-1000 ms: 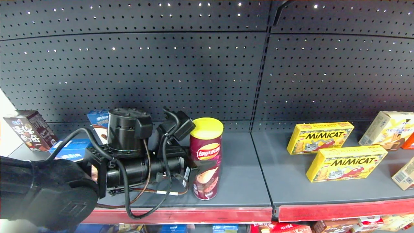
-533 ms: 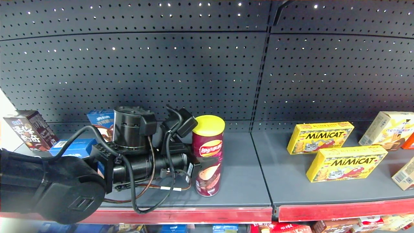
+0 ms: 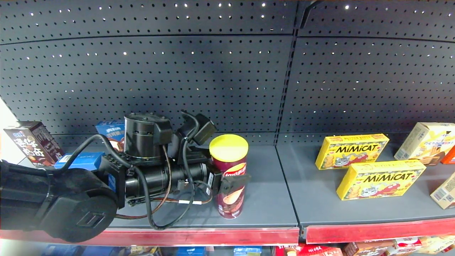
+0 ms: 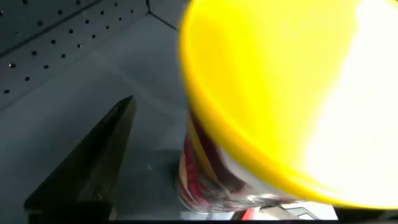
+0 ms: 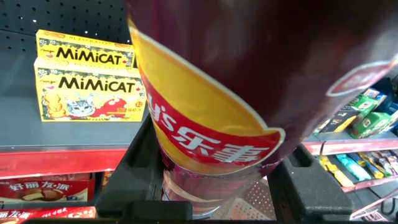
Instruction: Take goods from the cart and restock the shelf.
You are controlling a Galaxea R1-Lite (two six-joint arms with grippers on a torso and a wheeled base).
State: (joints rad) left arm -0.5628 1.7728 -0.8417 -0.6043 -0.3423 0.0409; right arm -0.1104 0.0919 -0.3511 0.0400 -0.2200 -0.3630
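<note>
A maroon chip can (image 3: 230,185) with a yellow lid (image 3: 228,148) stands on the grey shelf (image 3: 270,199), upright. My left gripper (image 3: 236,172) is open around it. One finger (image 3: 233,179) crosses the can's front. In the left wrist view the other finger (image 4: 93,168) stands apart from the can (image 4: 205,180), with bare shelf between them. My right gripper (image 5: 217,180) is shut on a second maroon chip can (image 5: 249,74), held in front of the shelf's lower tiers.
Two yellow boxes (image 3: 351,151) (image 3: 380,179) lie on the shelf's right half, with beige boxes (image 3: 424,142) beyond. Blue boxes (image 3: 80,160) and a brown box (image 3: 33,142) stand behind the left arm. A pegboard wall (image 3: 213,81) backs the shelf. Bare shelf lies between can and yellow boxes.
The can on the shelf has settled upright, its lid now lower in view. The left wrist has risen slightly and shifted a little to the right.
</note>
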